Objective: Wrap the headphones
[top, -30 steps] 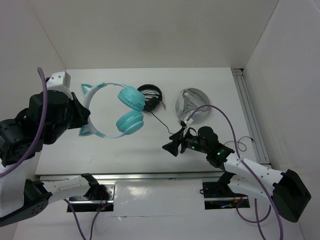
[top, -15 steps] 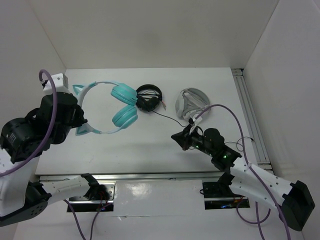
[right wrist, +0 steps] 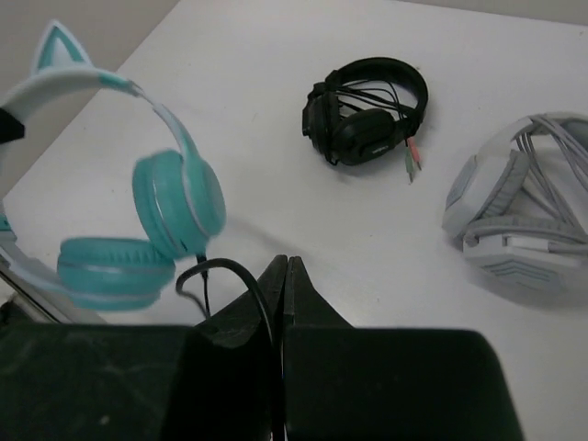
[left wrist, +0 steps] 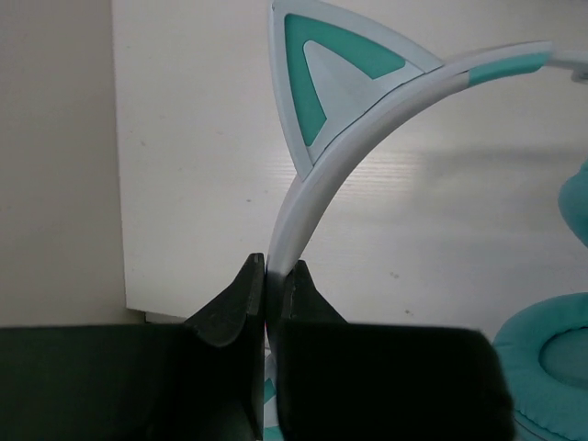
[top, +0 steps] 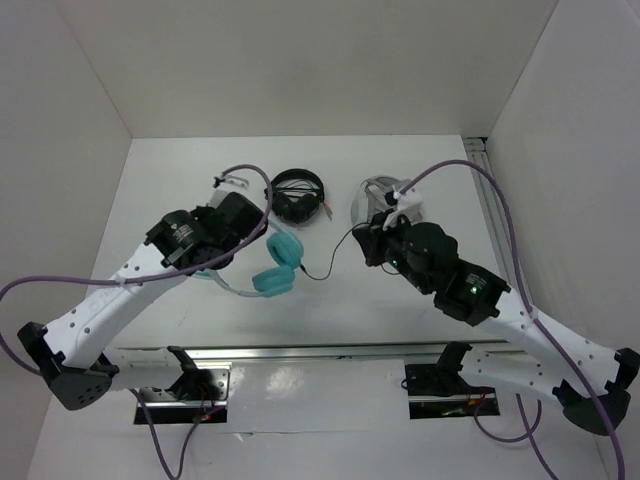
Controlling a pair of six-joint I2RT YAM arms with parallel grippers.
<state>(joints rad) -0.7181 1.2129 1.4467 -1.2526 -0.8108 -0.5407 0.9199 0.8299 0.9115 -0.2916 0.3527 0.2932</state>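
Note:
The teal headphones (top: 280, 262) hang over the middle of the table, off its surface. My left gripper (top: 255, 225) is shut on their pale headband (left wrist: 317, 188), just below a cat ear (left wrist: 335, 78); the fingertips (left wrist: 246, 280) pinch the band on both sides. One teal ear cup (left wrist: 551, 358) shows at the lower right of the left wrist view. The thin dark cable (top: 325, 268) sags from the upper cup across to my right gripper (top: 362, 240). In the right wrist view the cable (right wrist: 230, 268) loops over from the cups (right wrist: 179, 197) and runs into the seam of the shut right gripper (right wrist: 286, 265).
Small black headphones (top: 300, 195) lie at the back centre, also seen as black headphones (right wrist: 367, 115) in the right wrist view. A grey-white round item (right wrist: 519, 211) with cords across it sits to their right, partly under my right arm. White walls enclose the table (top: 180, 160).
The left arm lowered the headphones toward the table. The right gripper shut on the cable and moved away from the near edge toward the back.

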